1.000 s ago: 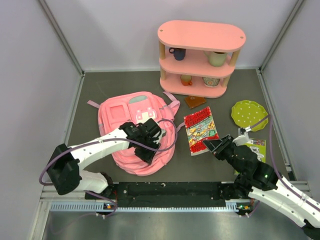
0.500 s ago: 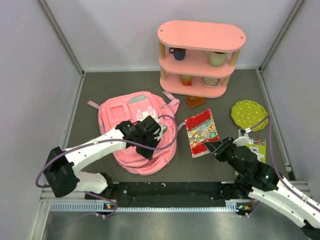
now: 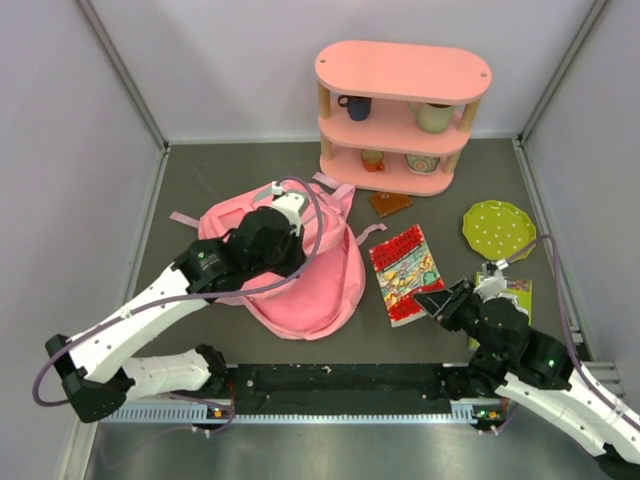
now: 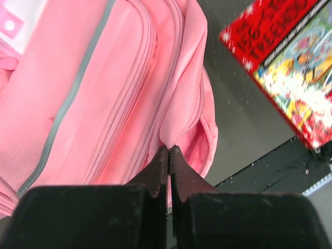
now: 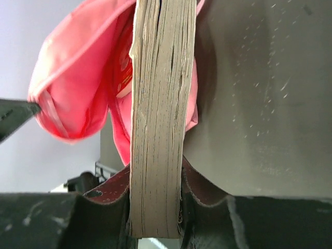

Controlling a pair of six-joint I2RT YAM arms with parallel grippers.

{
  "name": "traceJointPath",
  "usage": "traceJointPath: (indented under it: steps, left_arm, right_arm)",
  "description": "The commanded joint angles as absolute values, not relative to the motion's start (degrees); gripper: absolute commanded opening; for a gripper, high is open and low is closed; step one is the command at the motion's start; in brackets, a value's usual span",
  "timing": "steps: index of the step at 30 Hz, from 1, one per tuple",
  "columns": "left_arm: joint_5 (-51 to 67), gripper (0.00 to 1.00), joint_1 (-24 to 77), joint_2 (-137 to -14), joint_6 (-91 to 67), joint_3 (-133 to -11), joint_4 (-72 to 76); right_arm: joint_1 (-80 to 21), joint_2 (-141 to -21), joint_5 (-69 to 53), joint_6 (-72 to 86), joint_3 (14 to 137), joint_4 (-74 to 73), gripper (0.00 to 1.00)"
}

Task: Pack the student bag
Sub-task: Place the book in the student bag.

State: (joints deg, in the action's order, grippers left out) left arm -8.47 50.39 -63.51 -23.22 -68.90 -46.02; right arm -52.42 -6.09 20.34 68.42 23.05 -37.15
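Soft pink fabric student bag [image 3: 318, 285] lies on the dark grey table [image 3: 200, 180] at about 9 o'clock from table centre, straps toward 12. My left gripper [image 4: 169, 151] is over the bag. Its fingers are pressed together, pinching a raised fold of the bag's pink fabric next to a zipper seam. In the left wrist view the fabric peaks up right at the tips.

My right gripper [image 5: 155, 193] is at 4 o'clock from centre, clamped on a thick red-covered paperback book [image 3: 405, 272], one finger on each cover, the page edge facing the wrist camera. The book sits at 3 o'clock from the bag, just beside it. Can't tell if its far end touches the table. In the right wrist view the pink bag shows behind the book.

Rigid pink three-tier shelf [image 3: 403, 70] is at 12 to 1 o'clock, with mugs on its tiers. Green dotted plate [image 3: 498, 228] is at 3 o'clock.
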Motion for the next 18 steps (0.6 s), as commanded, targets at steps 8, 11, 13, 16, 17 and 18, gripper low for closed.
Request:
traceJointPath:
  steps: [8, 11, 13, 16, 17, 18]
  left_arm:
    - [-16.79, 0.0, 50.45, -53.61, -27.07, -68.46, -32.87]
    - [-16.18, 0.0, 50.36, -54.49, -27.16, -69.26, -33.31]
    - [-16.0, 0.0, 50.36, -54.4, -27.59, -68.91, -32.96]
    - [-15.91, 0.0, 50.36, -53.79, -27.86, -68.55, -32.26]
    - [-15.91, 0.0, 50.36, -53.79, -27.86, -68.55, -32.08]
    - [-15.82, 0.0, 50.45, -53.53, -27.95, -68.55, -31.82]
  right_arm:
    - [-52.65, -11.33, -2.17, 72.67, 21.72, -17.87, 0.0]
    - [-52.65, -15.19, -6.66, 76.45, 17.67, -5.3, 0.0]
    - [-52.74, -19.59, -8.95, 77.51, 16.62, 2.08, 0.0]
    - [-52.82, -25.47, -9.84, 77.87, 17.22, 6.22, 0.0]
    - [-52.82, -26.79, -10.02, 78.05, 17.14, 7.81, 0.0]
    - [-52.82, -28.02, -10.19, 78.39, 17.14, 9.3, 0.0]
